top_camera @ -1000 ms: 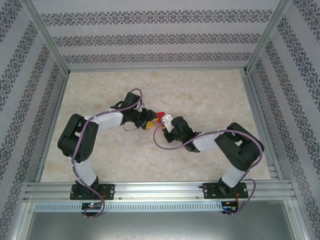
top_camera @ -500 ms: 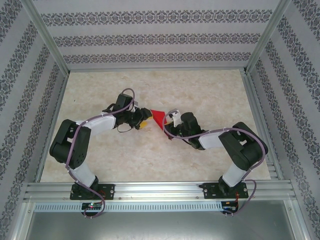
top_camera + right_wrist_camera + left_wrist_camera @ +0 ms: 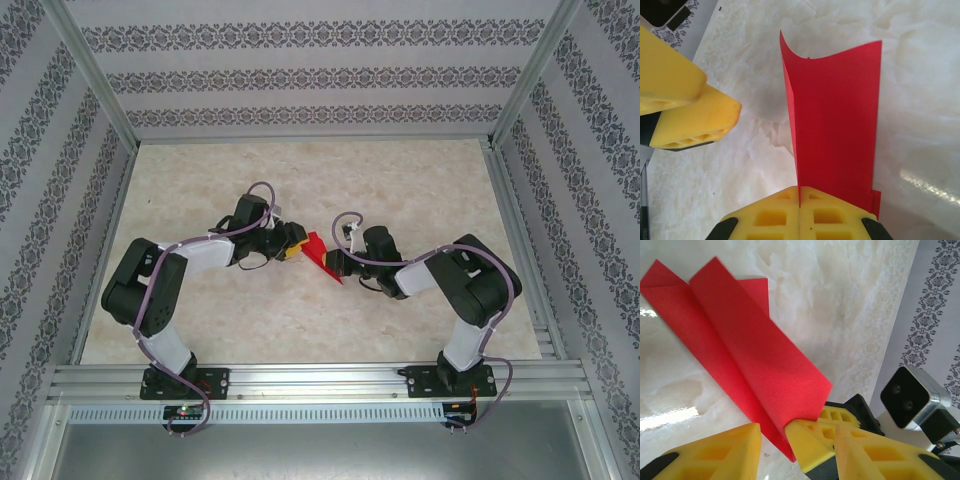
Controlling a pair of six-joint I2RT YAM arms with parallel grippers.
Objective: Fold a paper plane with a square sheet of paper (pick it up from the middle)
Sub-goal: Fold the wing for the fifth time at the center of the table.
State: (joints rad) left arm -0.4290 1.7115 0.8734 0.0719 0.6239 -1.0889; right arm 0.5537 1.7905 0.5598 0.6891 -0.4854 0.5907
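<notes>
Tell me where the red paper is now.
In the top view, the folded red paper is mid-table between both arms, pinched in the right end effector, with the left end effector just beside it.

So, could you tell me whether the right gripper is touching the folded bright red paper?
Touching. The right wrist view shows the right gripper shut on the near end of the folded red paper.

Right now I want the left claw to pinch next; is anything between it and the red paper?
Nothing visible does. The left claw is open beside the folded red paper, whose end the right claw pinches shut.
</notes>
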